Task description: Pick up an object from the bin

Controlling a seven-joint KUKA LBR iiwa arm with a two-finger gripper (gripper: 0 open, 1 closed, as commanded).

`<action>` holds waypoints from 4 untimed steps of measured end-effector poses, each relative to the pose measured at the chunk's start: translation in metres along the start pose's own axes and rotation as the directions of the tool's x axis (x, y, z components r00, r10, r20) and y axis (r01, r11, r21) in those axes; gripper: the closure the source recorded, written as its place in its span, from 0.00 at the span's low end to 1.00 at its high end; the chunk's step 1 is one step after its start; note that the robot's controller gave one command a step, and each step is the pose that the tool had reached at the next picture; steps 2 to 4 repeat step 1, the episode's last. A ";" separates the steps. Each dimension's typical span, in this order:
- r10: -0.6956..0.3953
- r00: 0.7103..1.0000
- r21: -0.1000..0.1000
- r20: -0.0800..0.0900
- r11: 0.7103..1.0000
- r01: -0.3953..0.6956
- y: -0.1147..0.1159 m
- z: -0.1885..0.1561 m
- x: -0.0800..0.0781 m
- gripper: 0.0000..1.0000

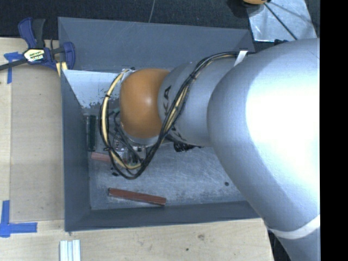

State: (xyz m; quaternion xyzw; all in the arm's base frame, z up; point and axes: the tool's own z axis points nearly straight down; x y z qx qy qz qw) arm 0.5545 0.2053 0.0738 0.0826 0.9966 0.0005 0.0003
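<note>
The tool point(123, 156), half hidden under the arm's orange cover point(142, 103) so I cannot tell whether it is clenched or released, hangs at the left of the grey bin point(163, 42) just beside a small pinkish strip point(99, 157), between a dark bar point(89, 132) above and a reddish-brown stick point(137, 196) below

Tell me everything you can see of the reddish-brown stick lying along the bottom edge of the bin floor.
The reddish-brown stick is a long, thin, flat strip, like wood or matte plastic. It lies flat on the grey bin floor by the lower wall, its left end slightly farther from that wall. Nothing touches it; the arm's orange cover sits apart, above it in the view.
</note>
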 end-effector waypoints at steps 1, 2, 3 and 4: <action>0.000 1.000 0.003 -0.004 1.000 0.000 -0.001 -0.012 0.001 1.00; 0.000 1.000 0.003 -0.004 1.000 0.000 -0.001 -0.012 0.001 1.00; 0.000 1.000 0.003 -0.004 1.000 0.000 -0.001 -0.012 0.001 1.00; 0.000 1.000 0.003 -0.004 1.000 0.000 -0.001 -0.012 0.001 1.00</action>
